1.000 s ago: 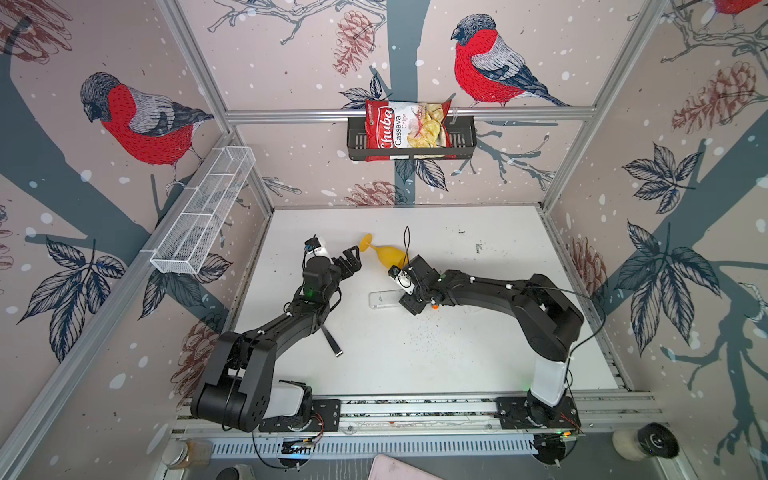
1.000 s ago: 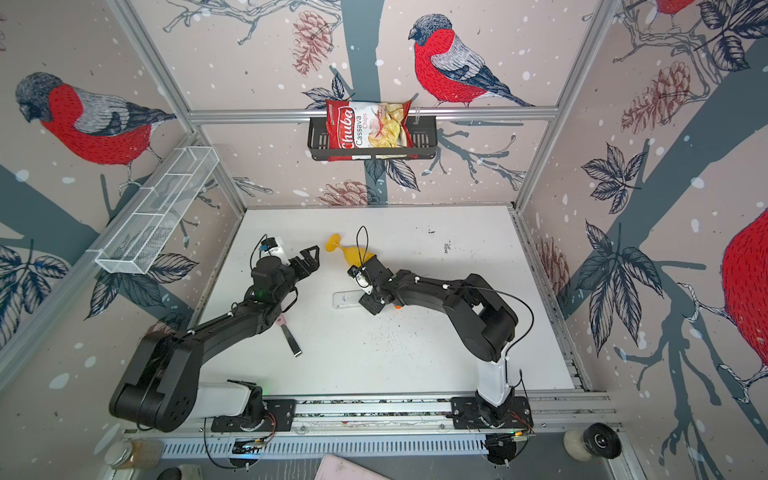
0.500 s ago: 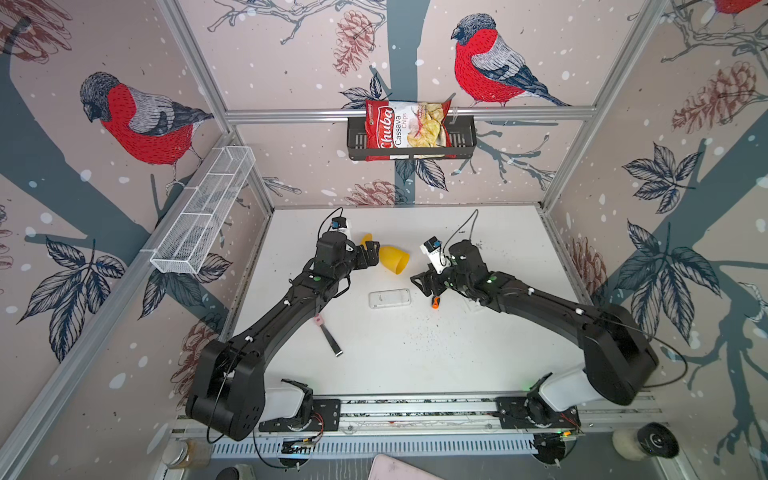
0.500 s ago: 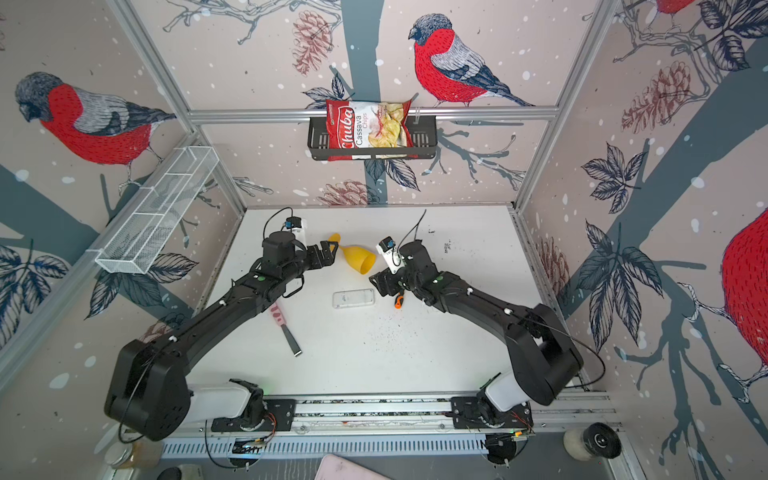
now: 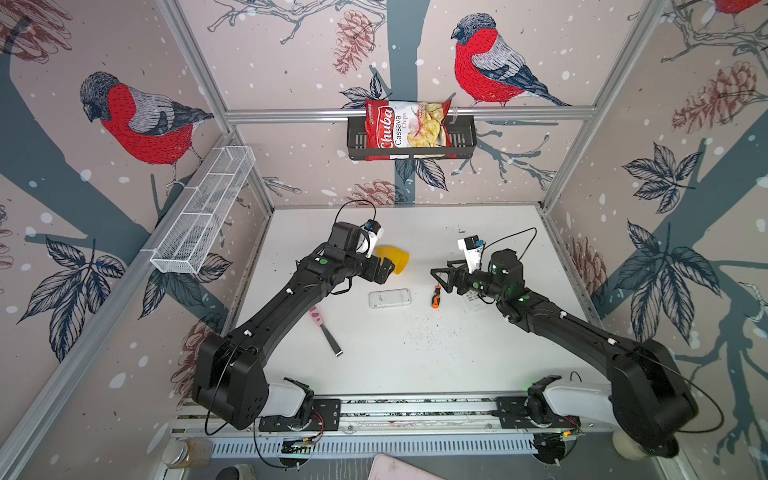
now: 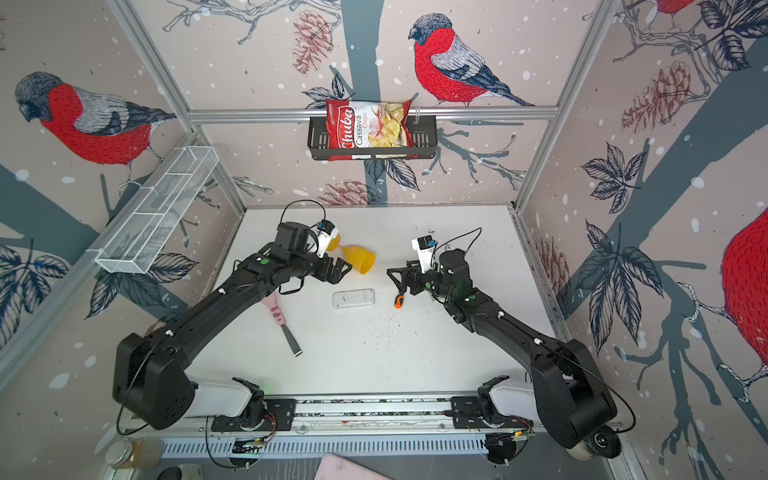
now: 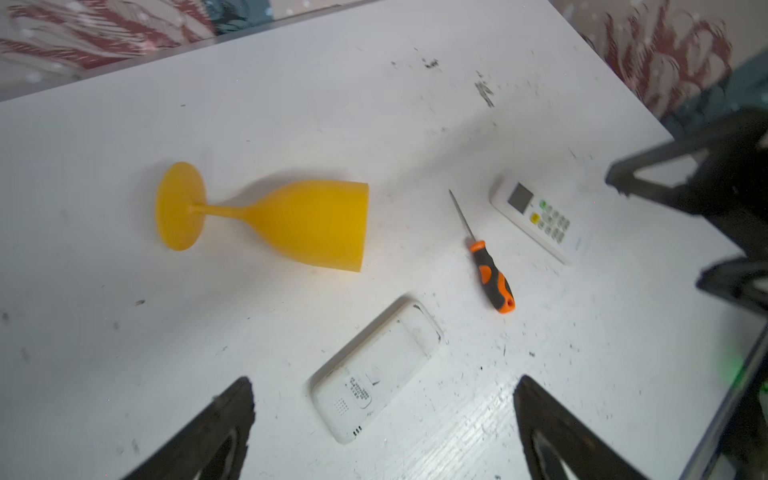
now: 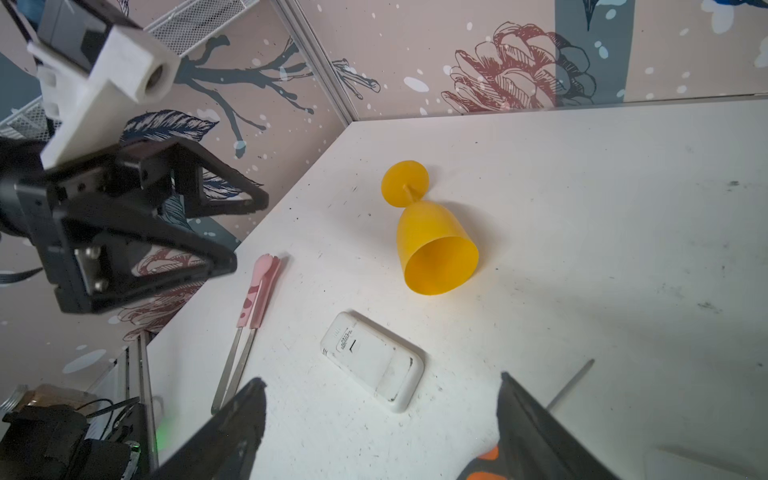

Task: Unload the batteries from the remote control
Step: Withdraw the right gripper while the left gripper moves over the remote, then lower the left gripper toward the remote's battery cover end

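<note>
Keypad remote (image 7: 534, 222) unobstructed only in left wrist view

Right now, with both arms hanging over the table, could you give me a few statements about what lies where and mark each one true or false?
1. The yellow goblet stands upright. False: it lies on its side on the table.
2. The left gripper and the right gripper are both open and hold nothing. True.
3. The right gripper grips the screwdriver. False: the screwdriver lies loose on the table.
4. The middle remote lies with its buttons facing down. True.
5. The chips bag lies on the table. False: it sits in the black basket on the back wall.
</note>
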`<action>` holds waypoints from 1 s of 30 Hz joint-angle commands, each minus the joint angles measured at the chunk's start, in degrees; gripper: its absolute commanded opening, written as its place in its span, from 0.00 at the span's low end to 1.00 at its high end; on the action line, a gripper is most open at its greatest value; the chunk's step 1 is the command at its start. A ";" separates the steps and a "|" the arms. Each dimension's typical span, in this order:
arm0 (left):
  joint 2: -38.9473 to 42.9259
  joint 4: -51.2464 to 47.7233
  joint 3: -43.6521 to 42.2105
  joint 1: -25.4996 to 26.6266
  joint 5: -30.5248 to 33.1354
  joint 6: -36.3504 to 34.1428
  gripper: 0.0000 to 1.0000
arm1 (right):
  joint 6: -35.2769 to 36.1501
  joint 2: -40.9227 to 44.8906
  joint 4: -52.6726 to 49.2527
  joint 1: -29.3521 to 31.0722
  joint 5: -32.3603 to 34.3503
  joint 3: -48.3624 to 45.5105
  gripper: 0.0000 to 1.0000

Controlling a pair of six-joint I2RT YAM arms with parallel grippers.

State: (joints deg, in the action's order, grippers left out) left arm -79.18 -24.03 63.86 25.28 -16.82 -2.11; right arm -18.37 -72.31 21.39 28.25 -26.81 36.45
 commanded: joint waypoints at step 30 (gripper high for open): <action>-19.57 -5.79 -0.16 0.03 0.51 -41.04 0.91 | -9.56 2.40 4.68 -7.64 -5.27 -1.40 0.86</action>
State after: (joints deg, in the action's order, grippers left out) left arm -98.15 -26.52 63.05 25.32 -15.51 -41.50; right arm -27.53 -70.72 25.36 20.58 -31.66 35.18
